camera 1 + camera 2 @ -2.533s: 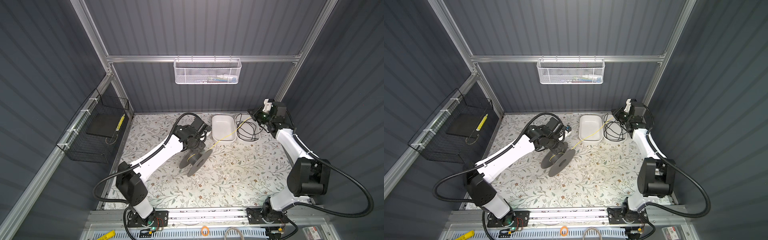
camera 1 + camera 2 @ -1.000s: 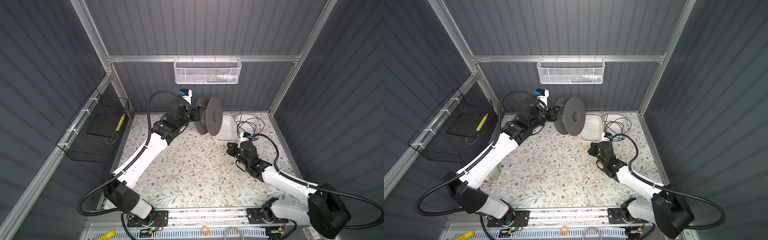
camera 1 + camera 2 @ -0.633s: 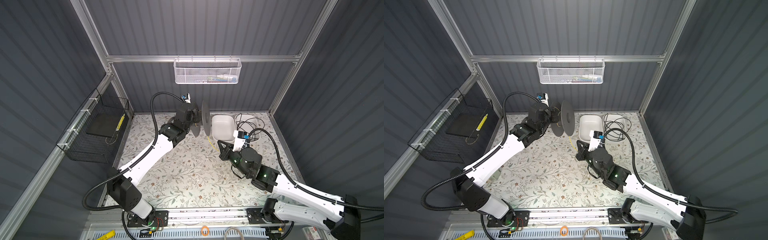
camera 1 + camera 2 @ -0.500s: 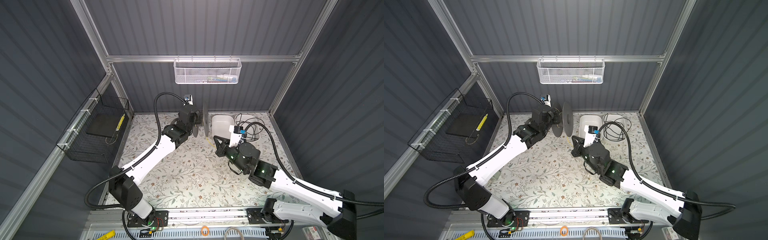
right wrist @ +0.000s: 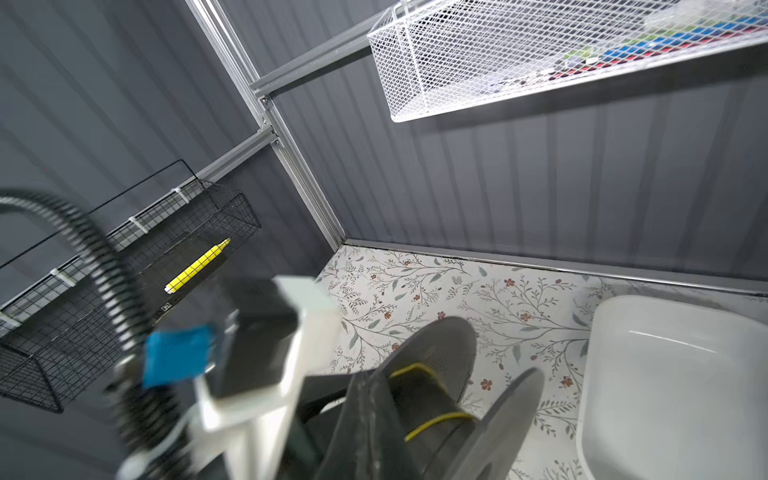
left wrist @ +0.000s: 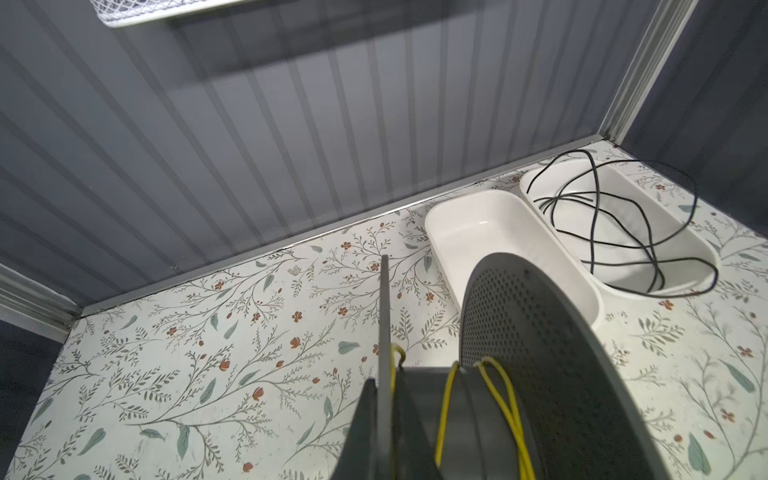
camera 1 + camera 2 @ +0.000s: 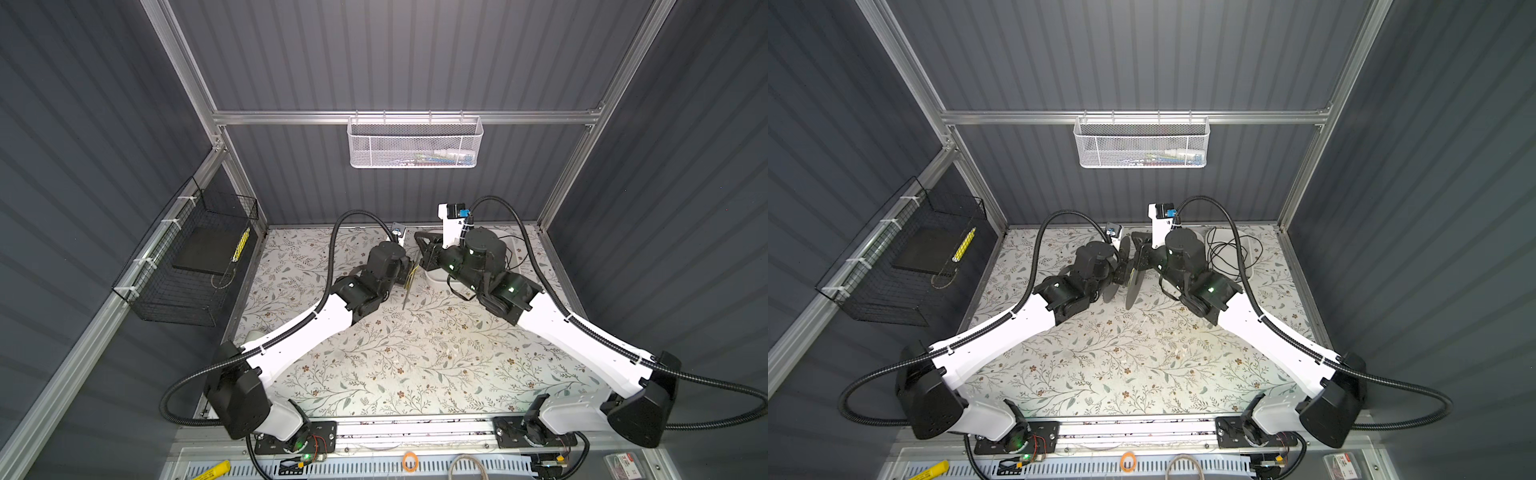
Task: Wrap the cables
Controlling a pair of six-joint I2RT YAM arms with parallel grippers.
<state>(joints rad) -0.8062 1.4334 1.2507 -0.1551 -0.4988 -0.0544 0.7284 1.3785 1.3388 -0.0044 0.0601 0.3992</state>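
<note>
Mat [image 7: 374, 365] with a flower print spreads in front. Past it, the left gripper [image 6: 384, 388] pinches one rim of a grey reel [image 6: 540, 353] that carries a few turns of yellow wire [image 6: 444, 405]. The right gripper [image 5: 368, 399], pressed together, sits beside the reel. A white tray [image 6: 465, 232] stands behind.

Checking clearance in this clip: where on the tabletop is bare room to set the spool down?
The widest bare stretch of floral table mat lies in front, between the two white arms. The back left corner is bare. Crowded: back middle, where left gripper and right gripper meet at the grey plastic spool, and back right, with two white plastic trays.
</note>
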